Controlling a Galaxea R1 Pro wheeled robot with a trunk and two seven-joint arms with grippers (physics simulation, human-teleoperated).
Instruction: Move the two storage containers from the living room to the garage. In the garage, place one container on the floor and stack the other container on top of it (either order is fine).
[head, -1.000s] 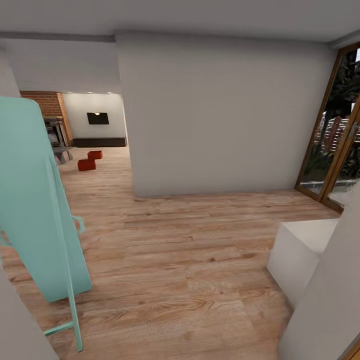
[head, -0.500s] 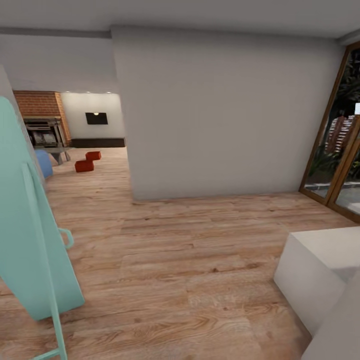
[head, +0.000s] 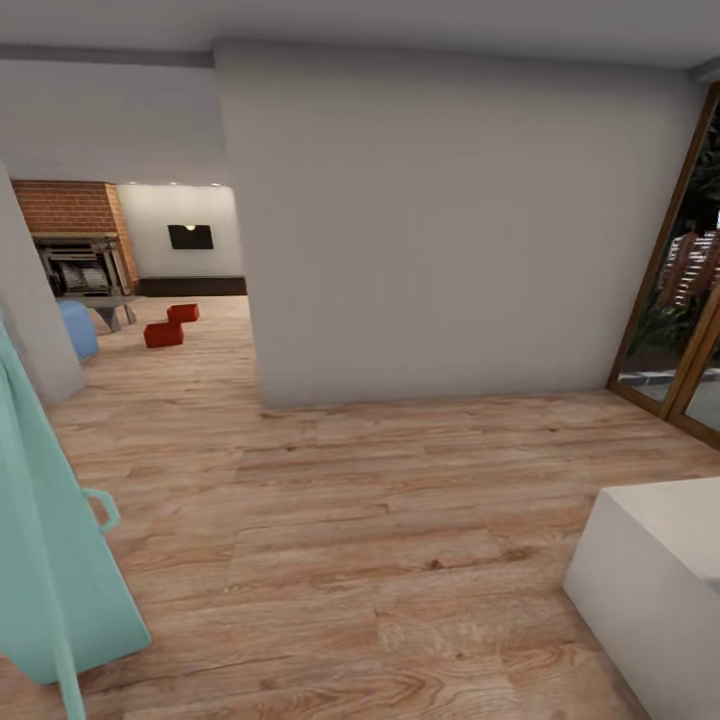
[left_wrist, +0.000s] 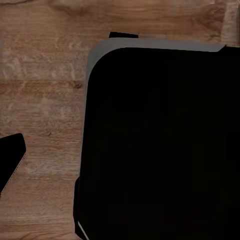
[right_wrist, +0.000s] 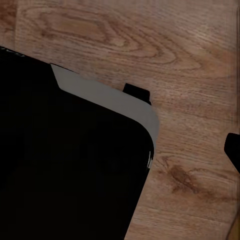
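Currently the robot stands on light wood-plank flooring (head: 380, 520) in a passage, with the two storage containers well ahead and to the left, seen through the opening beside the white partition wall (head: 440, 220). The nearer container (head: 163, 334) and the farther container (head: 183, 313) sit on the living-room floor, close together but apart, the farther one slightly to the right of the nearer. Behind them are a brick fireplace (head: 75, 215) and a low grey surface (head: 100, 303), with a blue rounded object (head: 76, 328) to their left. At this range their long axes cannot be judged. A teal chair (head: 50, 540) stands close on the left, a white block (head: 660, 580) on the right. Each wrist view looks down on planks past a dark body part of the robot; neither claw's fingers can be made out, so their opening cannot be told, and nothing is seen held. Judgement: the containers lie toward the left arm's side, but the base must first drive forward-left through the opening before either arm is nearer
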